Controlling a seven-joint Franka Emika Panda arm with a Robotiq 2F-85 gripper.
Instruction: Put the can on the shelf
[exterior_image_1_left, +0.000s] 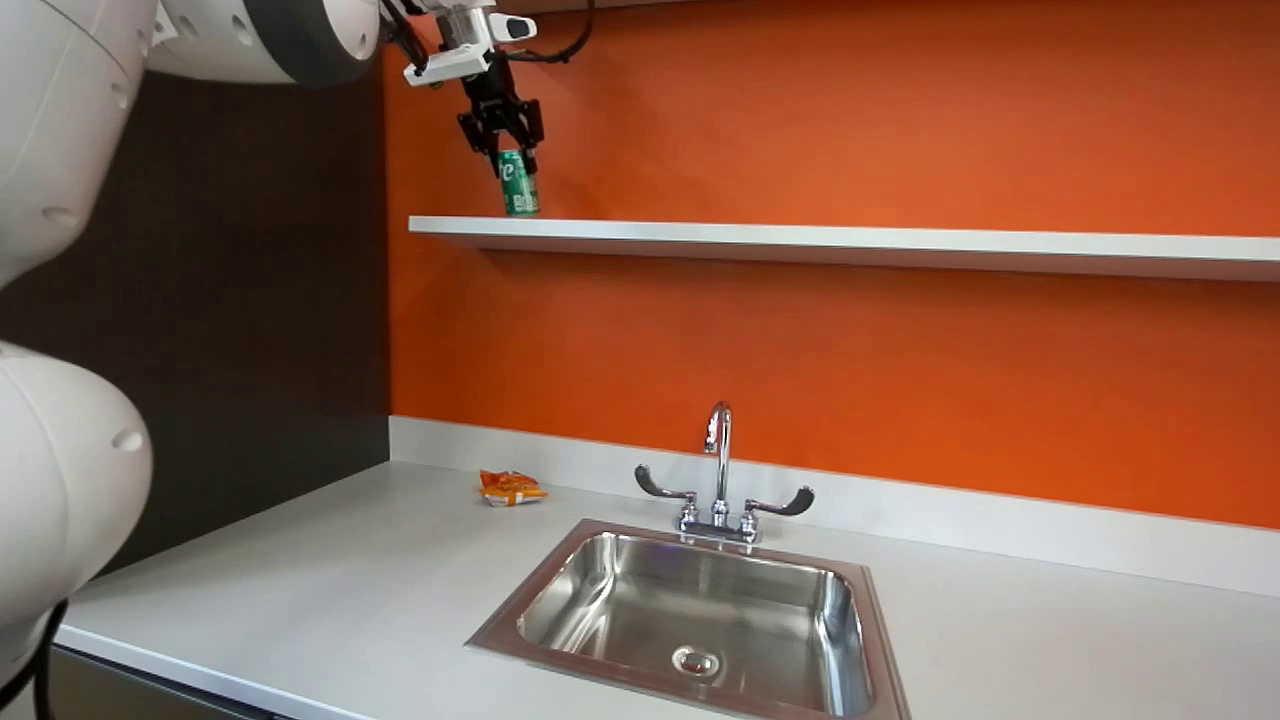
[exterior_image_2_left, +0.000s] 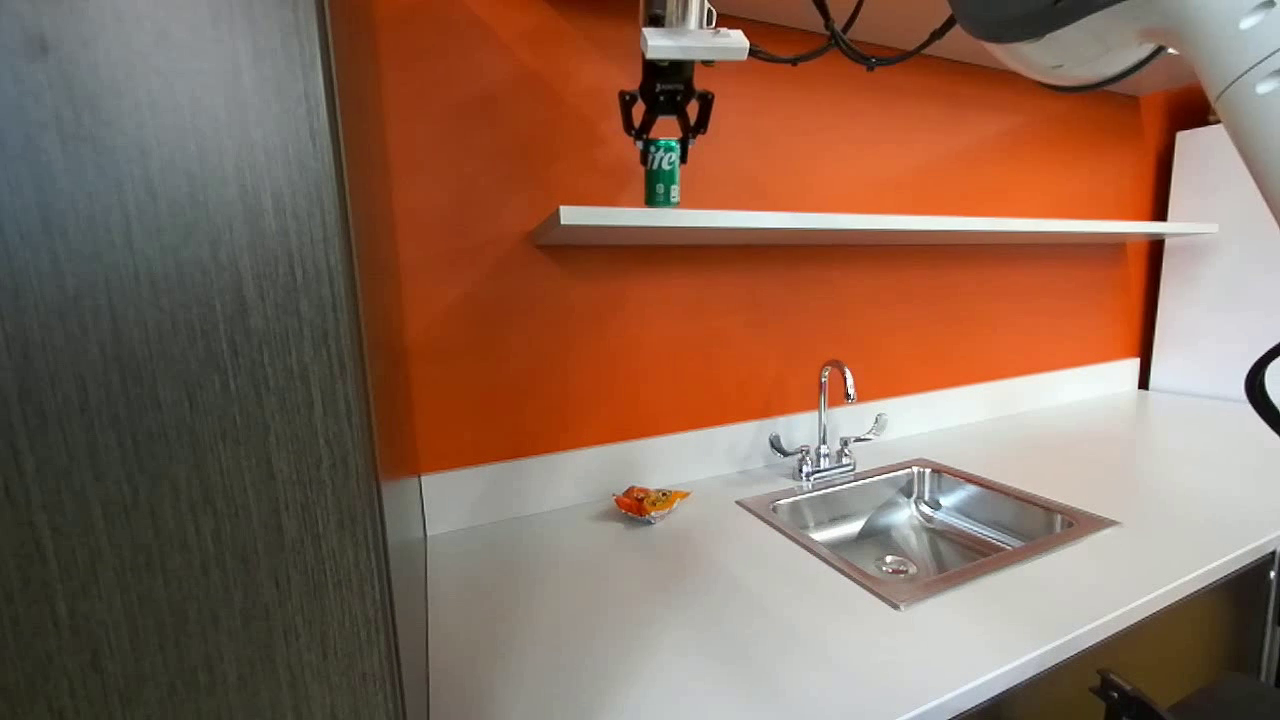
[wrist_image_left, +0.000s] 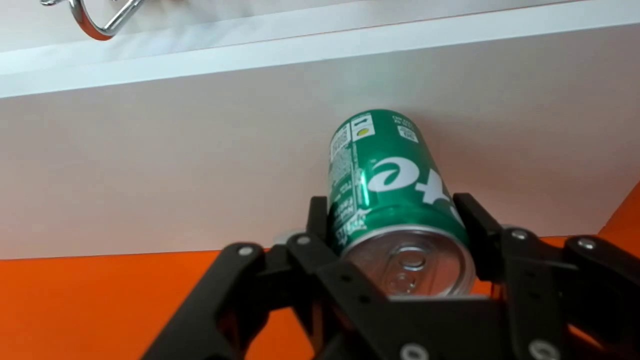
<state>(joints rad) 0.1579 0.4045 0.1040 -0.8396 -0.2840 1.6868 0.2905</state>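
Pointing down, the end effector (exterior_image_2_left: 665, 155) grasps the upper sides of the green can (wrist_image_left: 400, 200), held roughly upright. Directly under them runs the light-grey shelf (exterior_image_1_left: 800, 236); whether the can's base touches it cannot be told. Well below the end effector, an orange packet (exterior_image_1_left: 511, 490) lies on the tabletop (exterior_image_2_left: 600, 620), near the sink (exterior_image_1_left: 871, 620).

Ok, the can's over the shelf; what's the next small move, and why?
I'd probably ease the tool straight down a touch before releasing: it grips the can, whose base appears, in both exterior views, right at the top edge of the shelf, but I can't confirm contact.
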